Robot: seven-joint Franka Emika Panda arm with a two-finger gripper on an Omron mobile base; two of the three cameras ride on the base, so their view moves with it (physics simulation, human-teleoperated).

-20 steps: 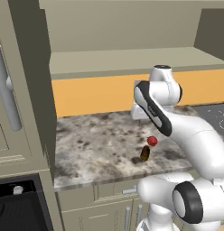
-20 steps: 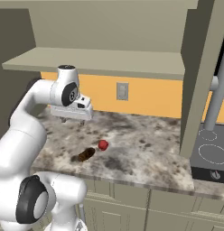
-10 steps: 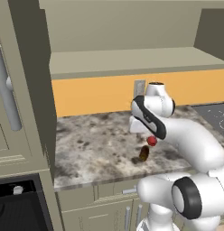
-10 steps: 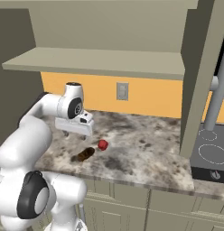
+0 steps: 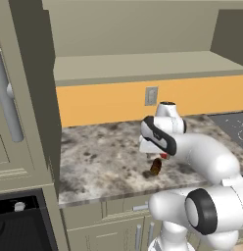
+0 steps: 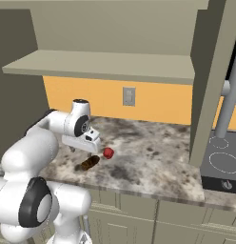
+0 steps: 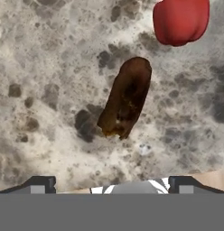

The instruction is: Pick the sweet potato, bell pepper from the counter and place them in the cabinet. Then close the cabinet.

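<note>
The sweet potato (image 7: 126, 100) lies flat on the marble bench (image 7: 46, 76), right under the tool (image 7: 111, 182), with the bell pepper (image 7: 180, 20) just beside its far end. The tool's spread wide, holding nothing. My guess: the potato's light, stiff and a bit lumpy, so pinching across the narrow middle looks safest. No labels or writing anywhere I can read.

sweet potato (image 7: 126, 103) dark brown w/ orange tinge; bell pepper (image 7: 180, 20) bright red; surface (image 7: 50, 67) mottled grey/white/brown marble; backsplash (image 6: 158, 102) orange; cabinet (image 6: 115, 28) grey-beige.
</note>
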